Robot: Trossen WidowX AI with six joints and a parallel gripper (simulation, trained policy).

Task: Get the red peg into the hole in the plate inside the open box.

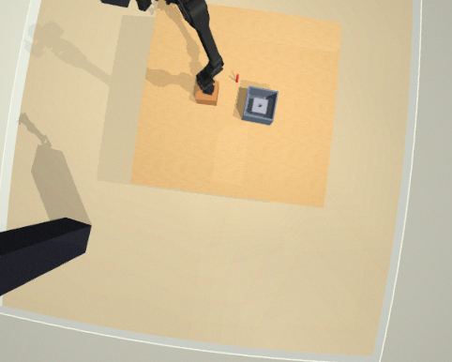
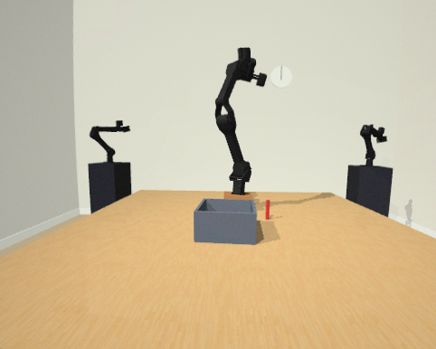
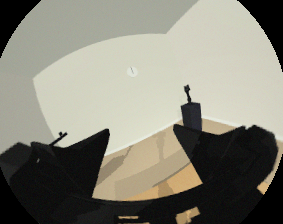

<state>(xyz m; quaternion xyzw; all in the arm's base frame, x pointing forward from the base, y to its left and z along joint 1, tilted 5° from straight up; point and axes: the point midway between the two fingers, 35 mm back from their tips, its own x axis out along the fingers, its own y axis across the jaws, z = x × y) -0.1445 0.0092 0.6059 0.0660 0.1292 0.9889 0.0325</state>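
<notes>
The red peg [image 1: 237,78] [image 2: 268,210] stands upright on the table, just outside the box and apart from it. The open blue-grey box [image 1: 257,121] [image 2: 225,228] sits on the table. The top view shows a pale plate [image 1: 256,111] at its bottom with a small dark hole near the middle and no peg in it. My gripper [image 3: 142,130] is wide open and empty, held high above the table and away from peg and box. In the wrist view it points at the far wall; neither peg nor box shows there. Its fingers are hard to make out in the top and exterior views.
The arm stands on an orange-brown base block [image 1: 206,98] [image 2: 232,195] behind the box. The wooden table [image 1: 219,159] [image 2: 212,294] has edges all round. Dark pedestals [image 2: 104,185] [image 2: 370,187] with other arms stand beyond it. A wall clock [image 2: 281,77] [image 3: 132,72] hangs on the far wall.
</notes>
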